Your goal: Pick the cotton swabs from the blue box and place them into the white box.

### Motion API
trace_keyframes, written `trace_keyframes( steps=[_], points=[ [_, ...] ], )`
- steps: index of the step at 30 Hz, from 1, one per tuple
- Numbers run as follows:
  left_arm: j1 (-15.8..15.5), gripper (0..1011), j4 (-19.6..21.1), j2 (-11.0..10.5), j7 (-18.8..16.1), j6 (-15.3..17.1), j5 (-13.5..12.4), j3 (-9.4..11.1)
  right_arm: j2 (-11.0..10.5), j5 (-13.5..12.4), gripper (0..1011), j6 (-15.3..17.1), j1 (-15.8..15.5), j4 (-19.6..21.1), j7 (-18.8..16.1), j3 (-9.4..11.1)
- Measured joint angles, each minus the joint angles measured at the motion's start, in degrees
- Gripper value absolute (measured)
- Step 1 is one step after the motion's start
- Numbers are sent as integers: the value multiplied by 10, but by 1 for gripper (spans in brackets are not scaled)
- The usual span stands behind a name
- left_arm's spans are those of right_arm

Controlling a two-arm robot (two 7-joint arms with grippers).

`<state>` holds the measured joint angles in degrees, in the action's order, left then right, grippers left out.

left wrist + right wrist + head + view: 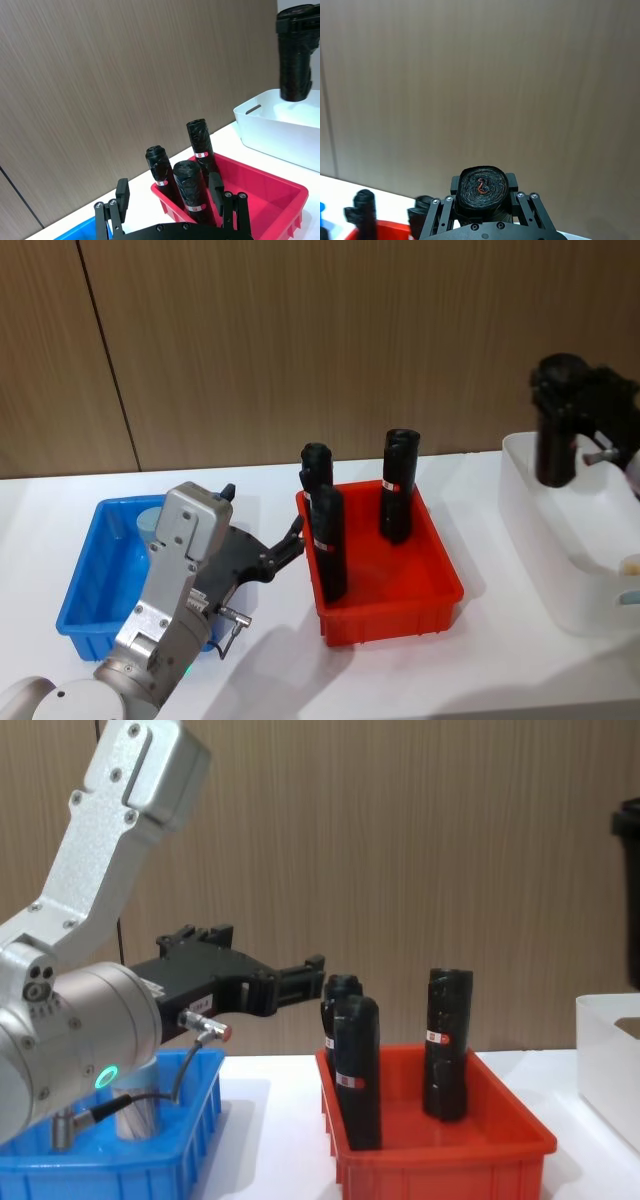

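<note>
At 9 o'clock on the table, a small clear cotton-swab tub with pale lid (150,522) stands in the shallow blue ribbed bin (85,585); judged light, rigid, slippery, best gripped across its sidewall. Left gripper (296,533) hovers above, jaws apart. At 3 o'clock, right gripper (556,455) clamps a black cylinder (556,440) over the white smooth bin (540,530).

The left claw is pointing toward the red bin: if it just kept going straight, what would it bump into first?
Probably the nearest black cylinder standing in the red bin. The open left gripper points sideways at about its top, though depth is hard to judge and it might pass just above.
</note>
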<state>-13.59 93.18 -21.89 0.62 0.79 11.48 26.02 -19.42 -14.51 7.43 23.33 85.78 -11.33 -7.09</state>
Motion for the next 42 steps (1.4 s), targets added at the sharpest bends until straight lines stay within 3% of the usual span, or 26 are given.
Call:
trace_keyframes(
  steps=[17,35,42],
  points=[
    [0,1004,0,0,0,0,0,0,-22,0,518,19,-15,-7,36,24],
    [0,1004,0,0,0,0,0,0,-26,-5,1000,11,-20,-16,41,31],
    [0,1004,0,0,0,0,0,0,-27,-5,1001,9,-22,-16,42,33]
  ],
)
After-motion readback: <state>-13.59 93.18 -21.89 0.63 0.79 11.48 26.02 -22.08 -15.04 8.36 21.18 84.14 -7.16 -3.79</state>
